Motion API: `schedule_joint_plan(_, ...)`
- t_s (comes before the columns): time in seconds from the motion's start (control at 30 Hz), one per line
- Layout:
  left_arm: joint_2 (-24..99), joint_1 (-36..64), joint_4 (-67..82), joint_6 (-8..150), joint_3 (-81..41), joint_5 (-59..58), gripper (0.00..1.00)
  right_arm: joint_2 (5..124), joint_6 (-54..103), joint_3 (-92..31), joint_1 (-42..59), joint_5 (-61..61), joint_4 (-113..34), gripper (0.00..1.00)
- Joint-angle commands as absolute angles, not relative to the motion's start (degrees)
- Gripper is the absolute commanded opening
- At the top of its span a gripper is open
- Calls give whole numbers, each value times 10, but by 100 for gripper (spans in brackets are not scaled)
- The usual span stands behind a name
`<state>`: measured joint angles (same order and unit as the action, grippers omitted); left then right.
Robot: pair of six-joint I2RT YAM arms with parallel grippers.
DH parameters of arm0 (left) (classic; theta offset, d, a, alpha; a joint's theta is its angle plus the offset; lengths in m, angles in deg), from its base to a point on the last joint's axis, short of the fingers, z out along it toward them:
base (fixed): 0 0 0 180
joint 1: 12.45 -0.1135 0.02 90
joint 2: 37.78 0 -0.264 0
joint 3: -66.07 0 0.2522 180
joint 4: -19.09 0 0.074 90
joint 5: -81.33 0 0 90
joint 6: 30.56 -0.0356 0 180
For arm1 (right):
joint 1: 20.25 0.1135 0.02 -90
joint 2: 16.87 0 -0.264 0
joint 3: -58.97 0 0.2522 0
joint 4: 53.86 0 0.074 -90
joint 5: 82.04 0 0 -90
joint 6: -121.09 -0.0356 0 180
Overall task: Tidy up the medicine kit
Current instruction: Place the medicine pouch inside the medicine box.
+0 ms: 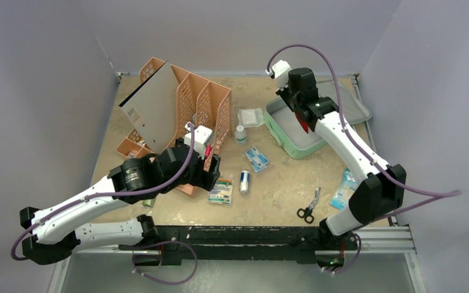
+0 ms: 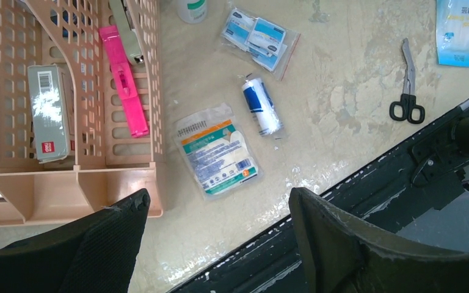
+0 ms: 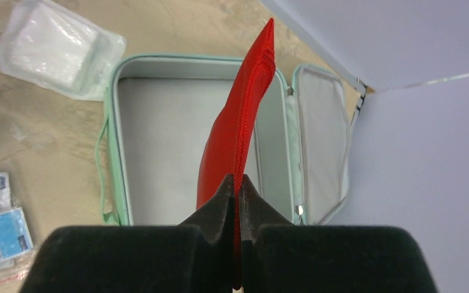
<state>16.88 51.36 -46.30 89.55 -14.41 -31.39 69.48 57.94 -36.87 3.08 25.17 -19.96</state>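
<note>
- Red pouch, clamped edge-on in the right gripper, pointed to 5 o'clock from the jaws.
- Medicine kit lay open directly under it, at 2 o'clock on the table.
- Left gripper, jaws apart, hung well away, at 8 o'clock from the kit.

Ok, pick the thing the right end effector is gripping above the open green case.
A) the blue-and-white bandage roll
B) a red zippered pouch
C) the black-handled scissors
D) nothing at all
B: in the right wrist view, the right end effector is shut on the edge of a red pouch. The pouch sticks out over the grey lining of the open medicine kit.
</note>
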Motion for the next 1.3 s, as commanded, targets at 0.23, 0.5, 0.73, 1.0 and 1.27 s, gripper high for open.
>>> schedule_joint_plan(0.23,179,514,-452,859,-164,-332,83,832,448,-471,30,493,-95,0)
schedule_joint_plan(0.5,145,514,-468,855,-167,-347,83,948,383,-558,29,540,-33,0)
schedule_joint_plan(0.73,125,514,-504,877,-190,-354,83,1037,322,-635,23,491,-13,21)
schedule_joint_plan(1.0,103,514,-506,897,-187,-348,83,1057,322,-647,-12,429,-57,40)
schedule_joint_plan(1.27,100,514,-507,895,-183,-344,83,999,357,-617,-28,282,-58,64)
